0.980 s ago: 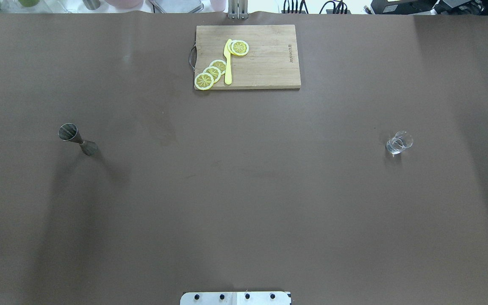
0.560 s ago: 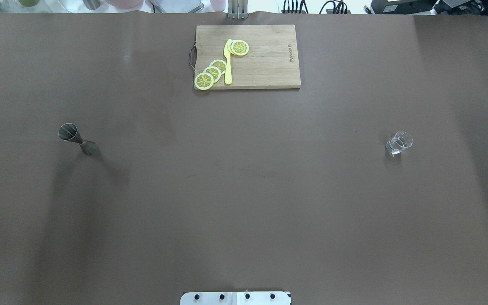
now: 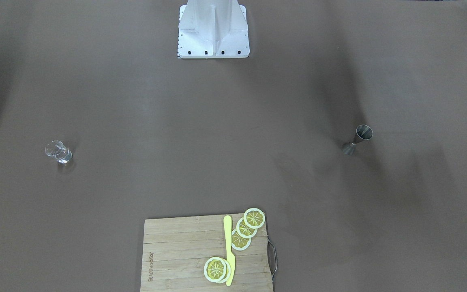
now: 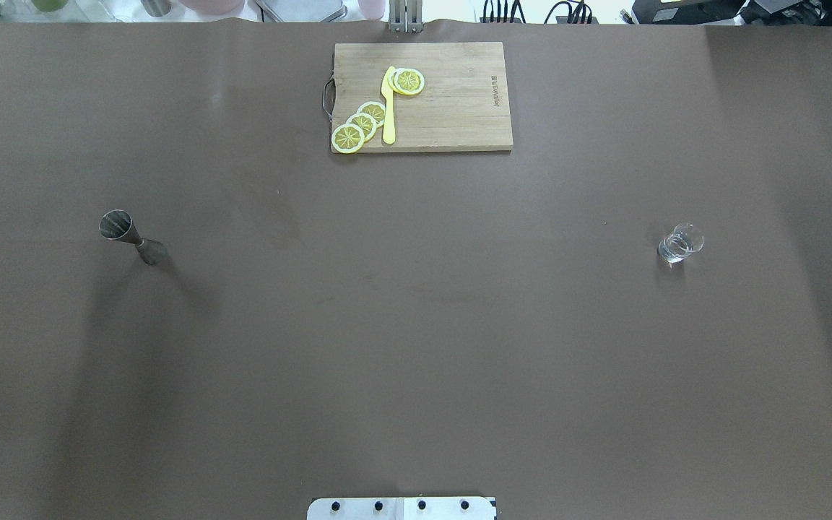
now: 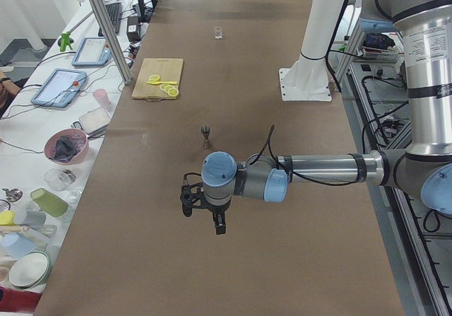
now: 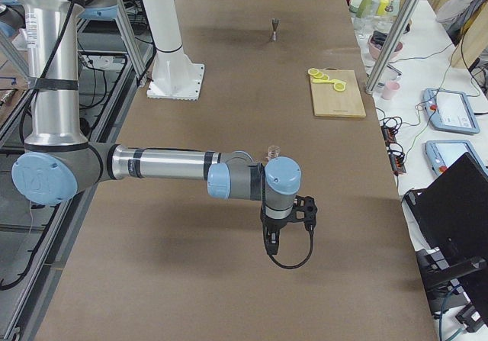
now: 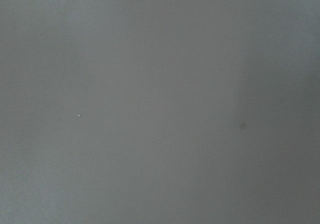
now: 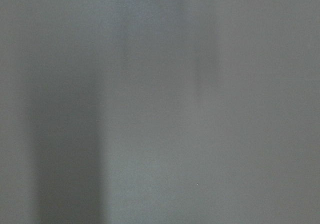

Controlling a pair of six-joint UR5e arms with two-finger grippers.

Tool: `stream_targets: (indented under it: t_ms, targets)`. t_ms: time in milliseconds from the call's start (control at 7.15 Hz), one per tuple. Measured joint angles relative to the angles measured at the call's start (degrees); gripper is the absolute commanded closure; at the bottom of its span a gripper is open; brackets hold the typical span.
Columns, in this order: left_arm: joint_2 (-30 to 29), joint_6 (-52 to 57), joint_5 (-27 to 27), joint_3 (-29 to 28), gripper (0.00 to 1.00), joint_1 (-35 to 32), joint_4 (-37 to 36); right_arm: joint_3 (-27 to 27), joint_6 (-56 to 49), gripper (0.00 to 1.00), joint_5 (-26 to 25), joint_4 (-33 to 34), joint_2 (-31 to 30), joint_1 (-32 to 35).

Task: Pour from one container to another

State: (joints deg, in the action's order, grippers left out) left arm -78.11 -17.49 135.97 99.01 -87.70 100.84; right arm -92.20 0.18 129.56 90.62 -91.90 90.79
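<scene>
The clear glass tumbler [image 4: 680,243] stands upright on the right side of the brown table [image 4: 416,325], also seen in the front view [image 3: 58,152]. The grey steel jigger [image 4: 132,237] stands upright on the left side [image 3: 358,140]. Neither arm shows in the overhead or front views. In the left side view my left gripper [image 5: 203,217] hangs above the table, nearer the camera than the jigger [image 5: 205,133]. In the right side view my right gripper [image 6: 286,234] hovers well short of the glass [image 6: 272,152], nearer the camera. I cannot tell whether either is open or shut. Both wrist views show only blank table.
A wooden cutting board [image 4: 452,108] with lemon slices [image 4: 362,124] and a yellow knife [image 4: 388,108] lies at the table's far middle. The white robot base [image 3: 213,30] stands at the near edge. Bowls, cups and tablets crowd a side bench [image 5: 63,146].
</scene>
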Motion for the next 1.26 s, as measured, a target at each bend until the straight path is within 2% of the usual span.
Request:
stream_targets:
  t_ms: [1260]
  targets:
    - [-0.3, 0.6, -0.1, -0.7, 0.02, 1.0, -0.2, 0.1, 0.0, 0.0, 0.0, 0.0, -0.4, 0.5]
